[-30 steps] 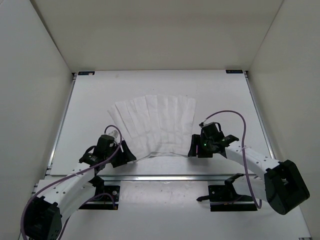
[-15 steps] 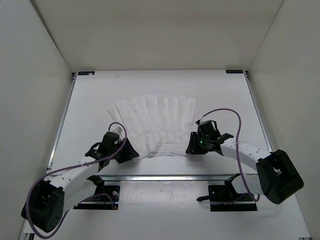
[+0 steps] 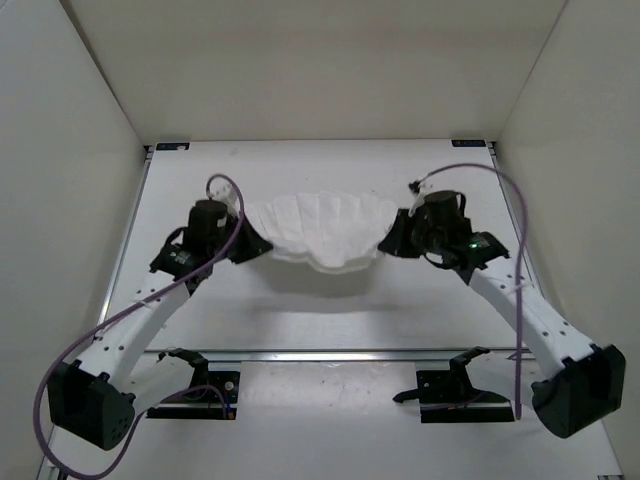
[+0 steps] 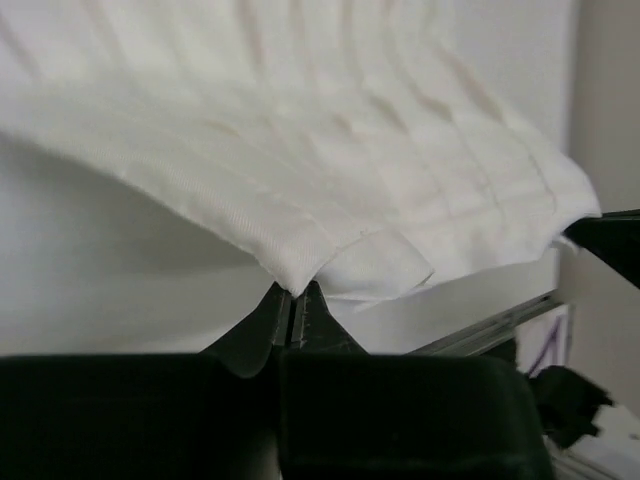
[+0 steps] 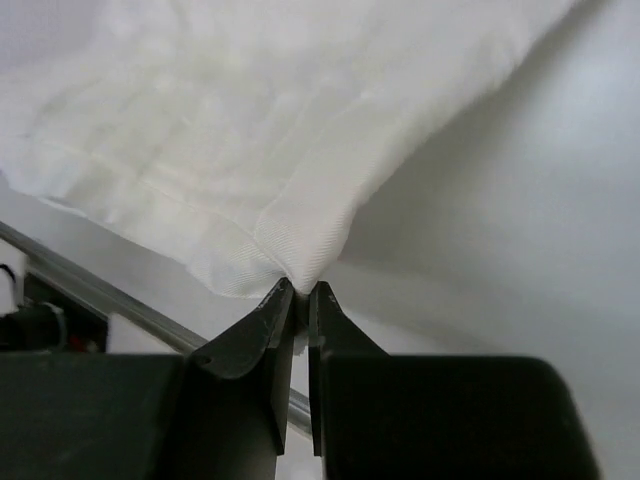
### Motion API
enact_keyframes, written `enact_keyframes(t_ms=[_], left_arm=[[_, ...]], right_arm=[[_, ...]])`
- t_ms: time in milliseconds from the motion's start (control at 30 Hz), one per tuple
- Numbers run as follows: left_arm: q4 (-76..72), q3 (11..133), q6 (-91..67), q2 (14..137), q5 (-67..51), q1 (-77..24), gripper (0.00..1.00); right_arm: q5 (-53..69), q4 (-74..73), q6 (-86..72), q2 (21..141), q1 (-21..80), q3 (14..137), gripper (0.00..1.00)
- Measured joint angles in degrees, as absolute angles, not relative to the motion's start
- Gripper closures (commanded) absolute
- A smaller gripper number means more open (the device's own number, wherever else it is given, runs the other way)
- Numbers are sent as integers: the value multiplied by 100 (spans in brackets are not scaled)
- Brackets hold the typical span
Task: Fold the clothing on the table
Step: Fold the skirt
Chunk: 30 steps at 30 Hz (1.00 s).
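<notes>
I note the thin wrinkled white garment (image 3: 322, 232) slung crosswise between left gripper (image 4: 293, 302) and right gripper (image 5: 299, 297); each pinches one end.

We can read no text, label, brand, number or sign in any of the three views.
</notes>
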<state>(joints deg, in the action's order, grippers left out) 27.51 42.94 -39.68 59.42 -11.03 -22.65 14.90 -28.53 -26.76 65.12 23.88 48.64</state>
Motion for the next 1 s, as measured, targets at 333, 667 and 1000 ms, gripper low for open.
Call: enact_keyframes(t_ms=[333,667,1000], left_arm=[[3452,7404,-3859,5251,-1223,-2447,100],[3763,7946,-3367,7207,-1527,-1706,100],[4333,10471,-2995,8455,-1463,-1557,100]], right_arm=[[1702,-3295,-2421,4991,2611,7496,100],[2084,-3640,-1925,7542,2248,8705,100],[1643,-4012,-1564,8589,2443,10650,100]])
